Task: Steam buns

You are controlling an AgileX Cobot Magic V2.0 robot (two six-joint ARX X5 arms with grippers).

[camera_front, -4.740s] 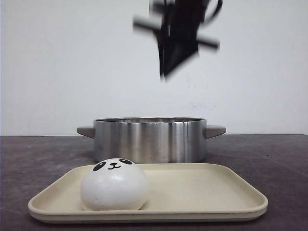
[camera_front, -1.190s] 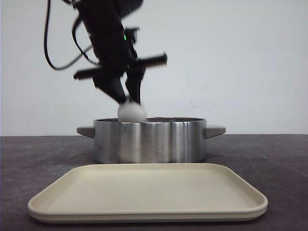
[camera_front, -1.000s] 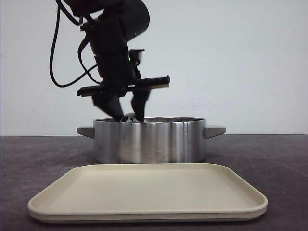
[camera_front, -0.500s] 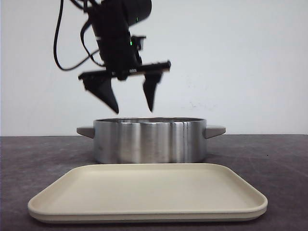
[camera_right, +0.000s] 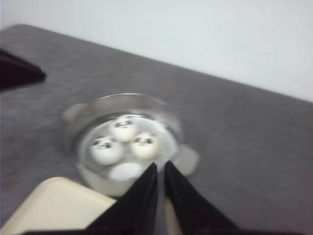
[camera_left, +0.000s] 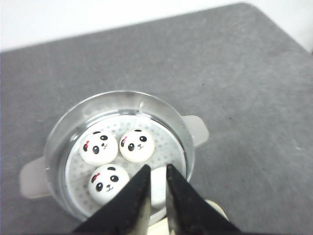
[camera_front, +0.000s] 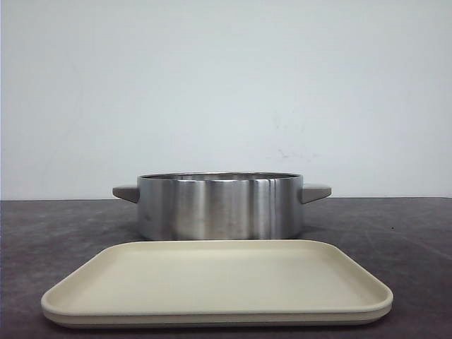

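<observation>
Four white panda-face buns lie in the steel pot (camera_front: 220,206) on its perforated insert. In the left wrist view three show their faces (camera_left: 99,147) (camera_left: 137,145) (camera_left: 108,183); the fourth bun (camera_left: 157,188) shows only plain white between the fingers. The right wrist view, blurred, shows the same buns (camera_right: 123,128) in the pot (camera_right: 166,122). My left gripper (camera_left: 157,166) hangs high above the pot, its jaws almost together and empty. My right gripper (camera_right: 161,164) is shut and empty, also high above. Neither gripper shows in the front view.
An empty cream tray (camera_front: 219,282) lies in front of the pot; its corner shows in the right wrist view (camera_right: 54,205). The pot has grey side handles (camera_front: 315,191). A dark shape, probably the left arm (camera_right: 19,71), enters the right wrist view's edge.
The left gripper set the last bun into the pot, opened, rose, and has left the front view. Its jaws have since closed. The tray is now empty.
</observation>
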